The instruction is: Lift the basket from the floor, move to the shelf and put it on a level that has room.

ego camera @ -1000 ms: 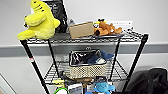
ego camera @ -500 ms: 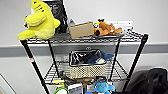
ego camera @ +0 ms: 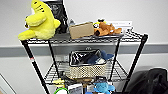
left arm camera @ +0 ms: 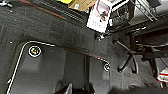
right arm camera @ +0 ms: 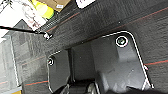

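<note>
Head view: the basket [ego camera: 87,70] sits on the shelf's [ego camera: 32,62] second level [ego camera: 52,72]; both claws' state cannot be told.

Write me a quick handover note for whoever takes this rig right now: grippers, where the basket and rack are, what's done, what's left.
Grippers: both wrist cameras look down at dark carpet; I cannot tell whether the fingers are open or shut, and nothing shows held.
Basket: sits on the shelf, on the level second from the top, roughly centred, with a blue plush and dark items inside.
Top tier holds the yellow plush, a cardboard box and an orange plush.
Done: basket appears placed.
Left: nothing obvious; just confirm it sits level.
</note>
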